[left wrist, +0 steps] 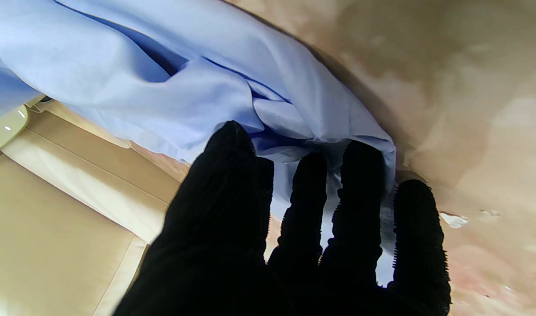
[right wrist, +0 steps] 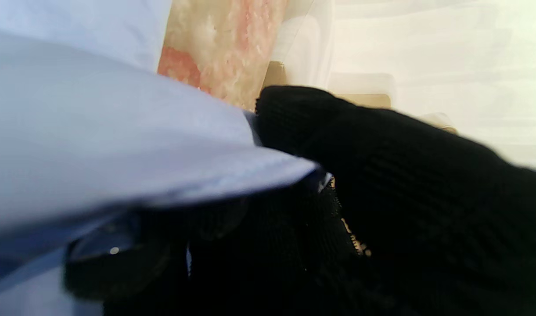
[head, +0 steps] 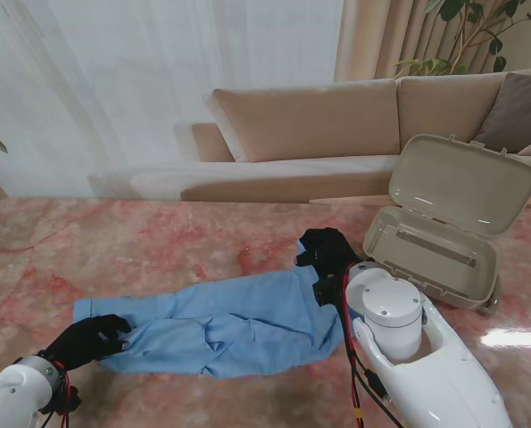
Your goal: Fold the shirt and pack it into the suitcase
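A light blue shirt [head: 229,321] lies crumpled in a long strip across the marble table [head: 158,241]. My left hand [head: 94,339], in a black glove, rests part open on the shirt's left end; the left wrist view shows the shirt [left wrist: 206,79] bunched at the tips of the spread fingers of the left hand [left wrist: 294,228]. My right hand [head: 326,254] holds the shirt's right end, lifted a little off the table. In the right wrist view the shirt [right wrist: 96,145] is pinched in the right hand [right wrist: 382,184]. The beige suitcase [head: 461,183] stands open just right of my right hand, with nothing inside.
A beige sofa [head: 336,125] runs along behind the table's far edge. A potted plant [head: 479,27] stands behind the sofa at the back right. My white right forearm [head: 408,348] covers the near right part of the table.
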`<action>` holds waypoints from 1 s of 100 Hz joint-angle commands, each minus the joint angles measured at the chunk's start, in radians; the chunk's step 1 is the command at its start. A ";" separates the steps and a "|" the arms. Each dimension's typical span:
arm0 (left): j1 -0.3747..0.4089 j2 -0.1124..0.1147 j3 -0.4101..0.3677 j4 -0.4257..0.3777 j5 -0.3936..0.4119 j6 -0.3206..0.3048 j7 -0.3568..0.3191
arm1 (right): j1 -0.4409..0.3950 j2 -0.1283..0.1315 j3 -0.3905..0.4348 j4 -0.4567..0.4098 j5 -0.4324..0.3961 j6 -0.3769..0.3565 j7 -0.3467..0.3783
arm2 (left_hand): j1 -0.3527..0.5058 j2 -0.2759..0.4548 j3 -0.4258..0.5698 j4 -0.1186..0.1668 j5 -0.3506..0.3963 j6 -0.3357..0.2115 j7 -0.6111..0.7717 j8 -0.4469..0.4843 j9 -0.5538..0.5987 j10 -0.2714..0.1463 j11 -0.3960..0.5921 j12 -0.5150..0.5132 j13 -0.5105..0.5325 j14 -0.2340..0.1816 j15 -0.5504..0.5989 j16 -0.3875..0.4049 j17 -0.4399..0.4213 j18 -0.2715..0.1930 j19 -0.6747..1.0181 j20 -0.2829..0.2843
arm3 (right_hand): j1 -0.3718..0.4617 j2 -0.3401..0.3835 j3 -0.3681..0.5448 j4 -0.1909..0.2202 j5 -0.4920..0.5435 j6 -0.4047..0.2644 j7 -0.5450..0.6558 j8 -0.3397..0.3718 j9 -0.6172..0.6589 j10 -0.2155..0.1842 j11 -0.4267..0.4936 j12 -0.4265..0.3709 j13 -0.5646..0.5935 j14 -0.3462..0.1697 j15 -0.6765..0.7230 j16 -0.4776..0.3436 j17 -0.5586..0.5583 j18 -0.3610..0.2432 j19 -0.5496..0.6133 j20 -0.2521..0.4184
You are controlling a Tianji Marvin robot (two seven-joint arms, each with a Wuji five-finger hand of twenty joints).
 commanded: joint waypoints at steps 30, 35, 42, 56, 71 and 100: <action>-0.017 0.001 0.069 0.079 -0.030 -0.010 -0.058 | 0.056 -0.027 -0.071 -0.023 0.036 -0.021 -0.012 | 0.019 0.035 -0.012 0.025 -0.002 0.013 -0.011 -0.013 0.003 -0.005 -0.066 -0.048 -0.027 0.037 -0.145 -0.097 -0.004 0.027 0.007 0.005 | 0.029 -0.029 0.054 0.066 0.035 0.022 0.052 0.018 0.070 0.041 0.067 0.012 0.022 -0.073 0.040 0.026 0.050 -0.059 0.093 0.029; -0.023 0.003 0.075 0.082 -0.033 -0.014 -0.063 | 0.063 -0.030 -0.080 -0.024 0.042 -0.023 -0.018 | 0.020 0.034 -0.012 0.025 -0.001 0.015 -0.012 -0.013 0.004 -0.003 -0.066 -0.048 -0.027 0.037 -0.145 -0.097 -0.004 0.026 0.008 0.006 | 0.029 -0.029 0.053 0.065 0.035 0.022 0.052 0.018 0.070 0.041 0.067 0.012 0.022 -0.072 0.039 0.026 0.050 -0.058 0.092 0.029; -0.032 0.005 0.085 0.087 -0.037 -0.017 -0.071 | 0.072 -0.033 -0.093 -0.026 0.048 -0.024 -0.023 | 0.019 0.035 -0.012 0.025 -0.002 0.015 -0.013 -0.014 0.003 -0.004 -0.067 -0.048 -0.027 0.037 -0.144 -0.097 -0.004 0.025 0.009 0.007 | 0.030 -0.030 0.053 0.065 0.035 0.022 0.052 0.018 0.069 0.041 0.066 0.012 0.022 -0.070 0.036 0.024 0.049 -0.055 0.089 0.028; -0.055 0.008 0.109 0.104 -0.055 -0.020 -0.084 | 0.095 -0.040 -0.123 -0.023 0.065 -0.028 -0.031 | 0.019 0.038 -0.012 0.026 -0.005 0.014 -0.015 -0.014 0.002 -0.003 -0.067 -0.049 -0.029 0.038 -0.144 -0.097 -0.005 0.025 0.011 0.009 | 0.030 -0.032 0.051 0.064 0.035 0.022 0.052 0.017 0.067 0.043 0.064 0.011 0.022 -0.066 0.031 0.022 0.047 -0.045 0.081 0.026; -0.079 0.010 0.133 0.120 -0.072 -0.023 -0.092 | 0.121 -0.048 -0.158 -0.011 0.085 -0.032 -0.036 | 0.020 0.038 -0.012 0.026 -0.004 0.017 -0.015 -0.014 0.002 -0.001 -0.066 -0.049 -0.029 0.039 -0.142 -0.096 -0.003 0.024 0.013 0.010 | 0.031 -0.032 0.052 0.063 0.033 0.020 0.050 0.016 0.065 0.042 0.062 0.011 0.022 -0.062 0.025 0.020 0.046 -0.036 0.075 0.025; -0.108 0.007 0.167 0.140 -0.113 -0.025 -0.085 | 0.174 -0.068 -0.218 0.040 0.126 -0.031 -0.045 | 0.020 0.040 -0.012 0.026 -0.006 0.019 -0.016 -0.015 0.000 0.003 -0.066 -0.049 -0.030 0.043 -0.140 -0.095 -0.002 0.024 0.017 0.013 | 0.031 -0.028 0.049 0.057 0.031 0.017 0.048 0.016 0.062 0.040 0.059 0.011 0.022 -0.057 0.016 0.015 0.044 -0.025 0.063 0.022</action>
